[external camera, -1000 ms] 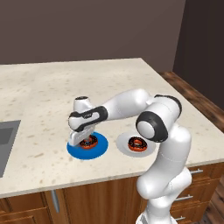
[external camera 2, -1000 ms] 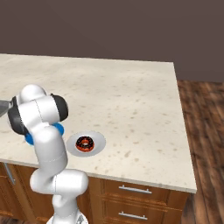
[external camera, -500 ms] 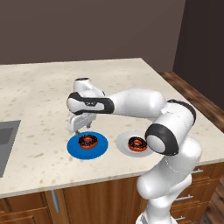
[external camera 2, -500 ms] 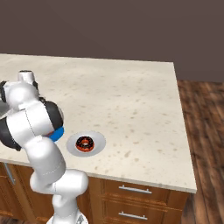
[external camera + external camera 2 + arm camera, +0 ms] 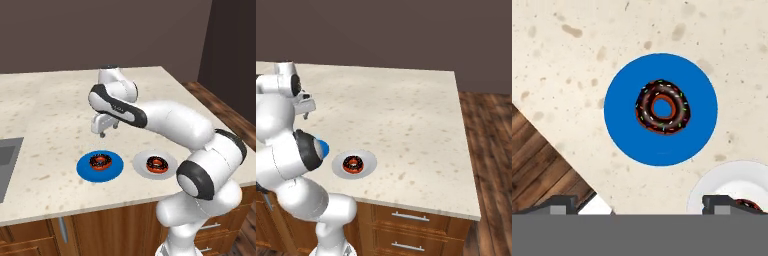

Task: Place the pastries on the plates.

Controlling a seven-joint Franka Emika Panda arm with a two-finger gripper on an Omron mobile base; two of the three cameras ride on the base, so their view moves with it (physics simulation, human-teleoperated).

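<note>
One chocolate-iced doughnut (image 5: pixel 100 161) lies in the middle of the blue plate (image 5: pixel 116 169). The other doughnut (image 5: pixel 157 163) rests on the grey-white plate (image 5: pixel 142 162) just to its right. My gripper (image 5: pixel 103 131) hangs open and holds nothing, raised above the counter just behind the blue plate. The hand view looks straight down on the blue plate (image 5: pixel 627 132) and its doughnut (image 5: pixel 662 123), with my fingertips (image 5: pixel 562 202) spread wide; the grey-white plate (image 5: pixel 727 181) sits at the lower right. From the right base view I see the grey-white plate (image 5: pixel 367 159) with its doughnut (image 5: pixel 352 164).
A sink (image 5: pixel 7 161) is set into the counter at the far left. The counter's front edge (image 5: pixel 75 209) runs close in front of both plates. Wooden floor (image 5: pixel 491 150) lies beyond the counter's right end. Open speckled counter (image 5: pixel 396 110) stretches behind the plates.
My gripper has let go of the doughnut on the blue plate and risen up and back from it. Both doughnuts and plates stay put.
</note>
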